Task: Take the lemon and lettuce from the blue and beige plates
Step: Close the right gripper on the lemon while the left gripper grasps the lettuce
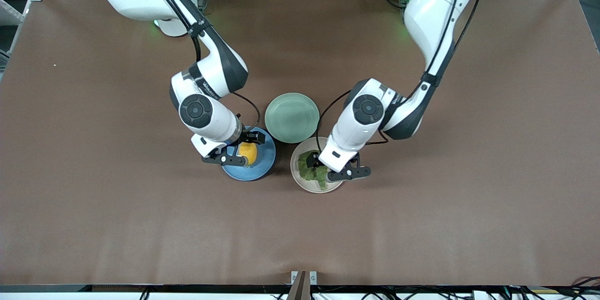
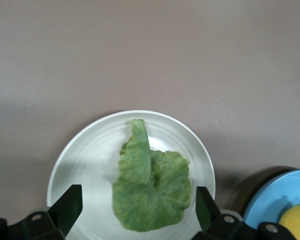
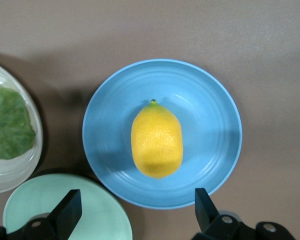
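We are seeing the flat crinkled green lettuce leaf [image 2: 151, 189] lying on the round beige plate [image 1: 300, 179], nearest the front camera, with the left tool [image 1: 339, 167] hanging over it, fingers apart. Beside it, toward the right arm's end, the oval yellow lemon [image 3: 156, 140] is sitting on the round blue plate [image 3: 210, 105] under the right tool [image 1: 240, 148], fingers apart. Farther back, a mint-green plate [image 1: 291, 117] is resting on the brown bench [image 1: 468, 197].

Lemon [image 3: 157, 139] and lettuce [image 2: 151, 181] lie on neighbouring plates [image 3: 210, 115].
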You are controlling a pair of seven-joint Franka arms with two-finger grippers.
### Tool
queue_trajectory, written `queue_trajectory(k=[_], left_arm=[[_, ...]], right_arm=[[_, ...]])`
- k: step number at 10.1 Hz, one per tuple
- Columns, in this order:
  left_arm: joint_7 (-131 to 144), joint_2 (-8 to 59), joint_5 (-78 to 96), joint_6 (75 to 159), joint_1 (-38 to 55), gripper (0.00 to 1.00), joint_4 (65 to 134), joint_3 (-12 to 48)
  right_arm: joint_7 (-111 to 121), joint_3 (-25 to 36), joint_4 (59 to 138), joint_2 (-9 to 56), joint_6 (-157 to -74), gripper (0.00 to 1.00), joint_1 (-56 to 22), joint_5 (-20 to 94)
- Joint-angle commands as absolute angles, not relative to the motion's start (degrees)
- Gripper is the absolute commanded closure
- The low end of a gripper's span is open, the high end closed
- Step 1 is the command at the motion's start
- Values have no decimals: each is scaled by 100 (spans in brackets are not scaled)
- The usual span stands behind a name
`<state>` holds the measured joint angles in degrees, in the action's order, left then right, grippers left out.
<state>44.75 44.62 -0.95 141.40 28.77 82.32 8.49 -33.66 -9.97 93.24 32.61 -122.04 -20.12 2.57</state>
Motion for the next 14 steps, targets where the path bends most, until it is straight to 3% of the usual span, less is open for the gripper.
queue_trajectory(k=[1,14], left_arm=[[4711,4771,-246,14439,3014,0,8060,738],[4369,5177,-334,15056,3278,0,8086,642]], right_arm=[[-3489,-993,9475,3348,-12488,0,-2004,-34],[-3507,-826,9597,4043,-13561,1,-2109,-264]])
